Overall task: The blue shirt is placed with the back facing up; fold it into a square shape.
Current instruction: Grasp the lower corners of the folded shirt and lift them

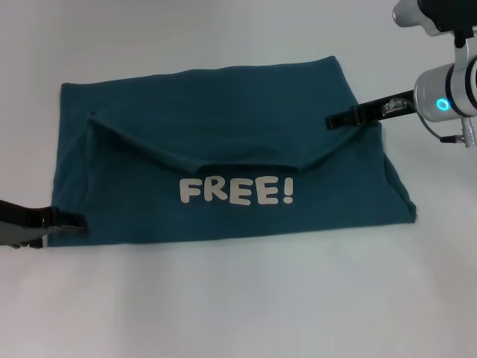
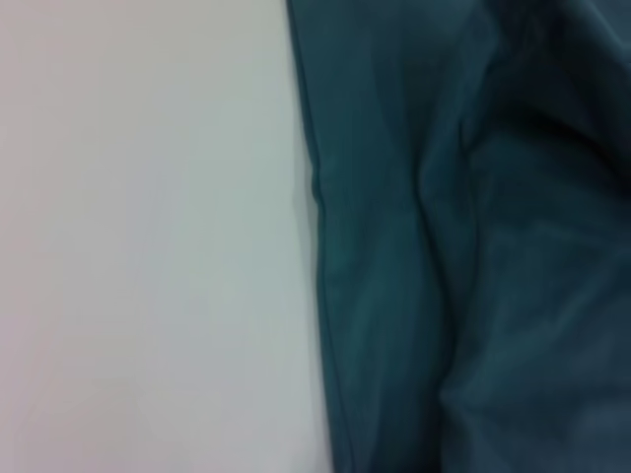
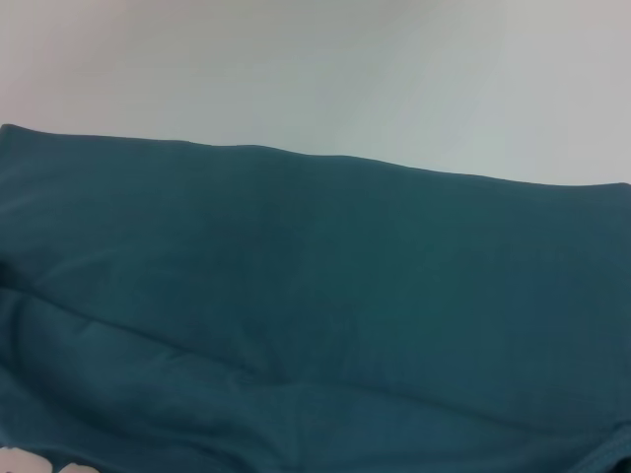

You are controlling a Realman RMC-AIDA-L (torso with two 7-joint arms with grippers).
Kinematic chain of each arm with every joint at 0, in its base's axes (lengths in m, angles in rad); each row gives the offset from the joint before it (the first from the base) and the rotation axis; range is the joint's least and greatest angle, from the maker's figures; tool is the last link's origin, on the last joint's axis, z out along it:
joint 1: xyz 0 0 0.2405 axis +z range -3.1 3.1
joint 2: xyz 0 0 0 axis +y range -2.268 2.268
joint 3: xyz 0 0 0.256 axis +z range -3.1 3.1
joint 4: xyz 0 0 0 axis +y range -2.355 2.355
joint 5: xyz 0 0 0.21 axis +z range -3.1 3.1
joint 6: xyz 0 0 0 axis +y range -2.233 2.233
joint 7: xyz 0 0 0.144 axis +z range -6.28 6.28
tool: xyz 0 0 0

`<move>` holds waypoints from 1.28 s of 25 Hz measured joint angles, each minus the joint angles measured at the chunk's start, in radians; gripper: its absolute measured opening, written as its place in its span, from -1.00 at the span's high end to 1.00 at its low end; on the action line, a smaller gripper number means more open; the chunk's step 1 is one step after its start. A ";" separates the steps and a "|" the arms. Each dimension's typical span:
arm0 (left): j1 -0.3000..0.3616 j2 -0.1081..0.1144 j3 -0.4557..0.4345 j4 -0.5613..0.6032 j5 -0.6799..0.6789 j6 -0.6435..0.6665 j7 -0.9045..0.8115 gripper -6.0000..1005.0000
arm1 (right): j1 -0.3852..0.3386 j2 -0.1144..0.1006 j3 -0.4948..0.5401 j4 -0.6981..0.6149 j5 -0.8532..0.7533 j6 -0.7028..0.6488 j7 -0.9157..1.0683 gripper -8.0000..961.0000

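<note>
Blue shirt point(image 1: 223, 160) lies mid-tabletop point(image 1: 238, 313), already folded into a wide band: near half turned up over the far half, white "FREE!" lettering point(image 1: 236, 192) showing on top, loose V-shaped edge sagging just beyond it. Right edge flares out at the near corner, so the shape is a trapezoid, not a rectangle.

Left tool point(image 1: 65, 220) sits at the shirt's near-left corner, tips touching the hem. Can't tell if it's pinching fabric or how far open it is. Right tool point(image 1: 344, 119) is at the right edge, farther back, tips raised well above the cloth, and its grip is also unreadable. Wrist views show only fabric and bare tabletop.

Risks, as I judge them:
- Tools sit at different depths, so an uneven lift would skew the next fold.
- If a pinch catches only the top layer, layers separate and the existing fold opens.
- The sagging V edge can bunch inside the next fold.
- The flared right corner ends up sticking out, spoiling the square.
</note>
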 joint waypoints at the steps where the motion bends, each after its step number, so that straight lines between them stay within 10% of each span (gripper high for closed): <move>1: -0.002 0.000 0.000 -0.003 0.000 0.000 0.002 -0.82 | 0.000 0.000 0.000 0.000 0.000 0.000 0.000 -0.94; 32: -0.050 -0.016 0.050 -0.048 0.001 -0.041 0.007 -0.81 | 0.010 0.002 -0.001 0.007 0.000 0.002 0.002 -0.93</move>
